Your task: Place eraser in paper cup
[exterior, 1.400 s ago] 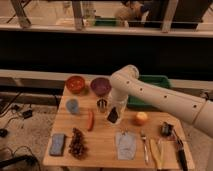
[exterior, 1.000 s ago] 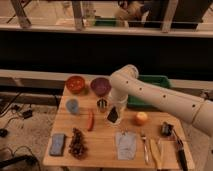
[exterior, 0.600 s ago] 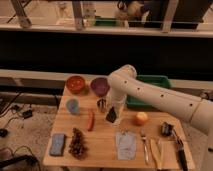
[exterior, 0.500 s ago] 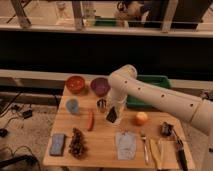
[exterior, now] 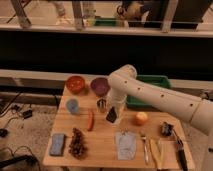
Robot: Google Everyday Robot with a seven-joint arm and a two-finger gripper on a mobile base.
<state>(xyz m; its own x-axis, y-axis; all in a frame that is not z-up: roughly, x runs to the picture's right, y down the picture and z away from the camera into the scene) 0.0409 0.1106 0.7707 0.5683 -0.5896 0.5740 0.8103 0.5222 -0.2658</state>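
A wooden table stands before a dark wall with a railing above it. The white arm reaches in from the right and bends down over the table's middle. Its dark end effector is well above the wood, just right of a small grey can and left of an orange. It is closed, but I cannot tell whether it is gripping something. The eraser cannot be told apart from that dark tip. The pale blue paper cup stands upright, well to the left, near the orange bowl.
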